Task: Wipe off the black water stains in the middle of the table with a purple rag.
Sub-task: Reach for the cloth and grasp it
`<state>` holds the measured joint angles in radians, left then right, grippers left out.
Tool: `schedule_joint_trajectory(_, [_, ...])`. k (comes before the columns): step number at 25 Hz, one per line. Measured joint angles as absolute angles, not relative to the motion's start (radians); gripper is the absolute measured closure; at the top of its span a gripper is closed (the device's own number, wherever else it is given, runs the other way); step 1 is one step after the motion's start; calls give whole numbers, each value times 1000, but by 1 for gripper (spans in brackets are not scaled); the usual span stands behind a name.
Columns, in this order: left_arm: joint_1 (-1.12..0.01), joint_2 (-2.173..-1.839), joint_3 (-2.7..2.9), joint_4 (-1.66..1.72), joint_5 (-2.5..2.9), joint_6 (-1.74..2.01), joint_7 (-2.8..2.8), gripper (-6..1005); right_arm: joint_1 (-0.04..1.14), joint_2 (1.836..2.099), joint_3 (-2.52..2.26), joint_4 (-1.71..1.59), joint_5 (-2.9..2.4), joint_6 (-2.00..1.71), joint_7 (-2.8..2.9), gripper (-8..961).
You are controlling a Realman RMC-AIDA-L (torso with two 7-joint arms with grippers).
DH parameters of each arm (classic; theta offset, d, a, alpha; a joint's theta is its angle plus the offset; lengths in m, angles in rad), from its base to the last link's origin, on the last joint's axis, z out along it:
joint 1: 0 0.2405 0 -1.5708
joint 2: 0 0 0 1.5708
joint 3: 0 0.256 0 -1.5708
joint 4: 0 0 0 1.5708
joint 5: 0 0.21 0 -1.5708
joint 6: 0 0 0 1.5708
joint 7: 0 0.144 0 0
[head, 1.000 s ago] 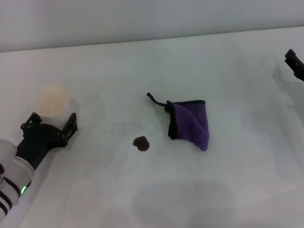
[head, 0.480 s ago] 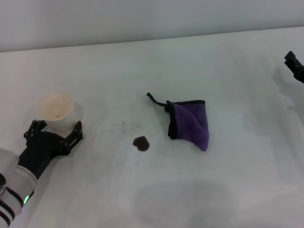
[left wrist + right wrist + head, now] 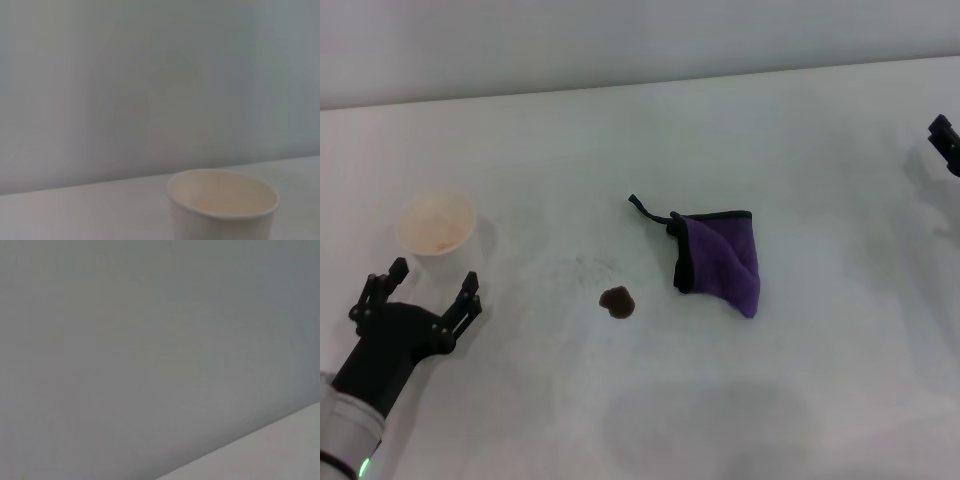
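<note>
The purple rag (image 3: pixel 722 262) lies folded on the white table (image 3: pixel 800 160) right of centre, its black loop pointing left. The black water stain (image 3: pixel 617 302), a small dark blot, sits on the table just left of the rag. My left gripper (image 3: pixel 416 290) is open and empty at the near left, just short of a white paper cup. Only a small black part of my right gripper (image 3: pixel 947 142) shows at the far right edge, well away from the rag.
A white paper cup (image 3: pixel 437 223) stands upright at the left, just beyond my left gripper; it also shows in the left wrist view (image 3: pixel 222 203). Faint grey speckles (image 3: pixel 582 266) lie above the stain. A grey wall (image 3: pixel 620 40) runs behind the table's far edge.
My left gripper has drawn back toward me, away from the paper cup that stood between its fingers. My right gripper has slid slightly further off the right edge. Rag and stain have not moved.
</note>
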<state>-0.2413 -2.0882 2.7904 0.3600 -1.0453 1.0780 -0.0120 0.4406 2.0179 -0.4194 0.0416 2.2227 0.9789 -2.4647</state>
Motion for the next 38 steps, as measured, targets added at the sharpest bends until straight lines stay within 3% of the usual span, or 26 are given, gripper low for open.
schedule_joint_trajectory(15, [-94, -2083, 2838, 329, -1049, 1371, -185, 111, 389, 2008, -621, -32, 2207, 1072, -2298, 82])
schedule_joint_trajectory(25, [-100, -2082, 2833, 222, -1069, 1409, -370, 112, 316, 1969, -1059, -672, 1627, 1103, -1743, 82])
schedule_joint_trajectory(33, [-127, -2082, 2832, 201, -1072, 1352, -373, 111, 400, 2008, -1120, -1020, 1108, 1310, -1374, 82])
schedule_joint_trajectory(38, [-144, -2084, 2832, 189, -1077, 1320, -366, 111, 471, 2010, -1320, -1208, 888, 1338, -1035, 82])
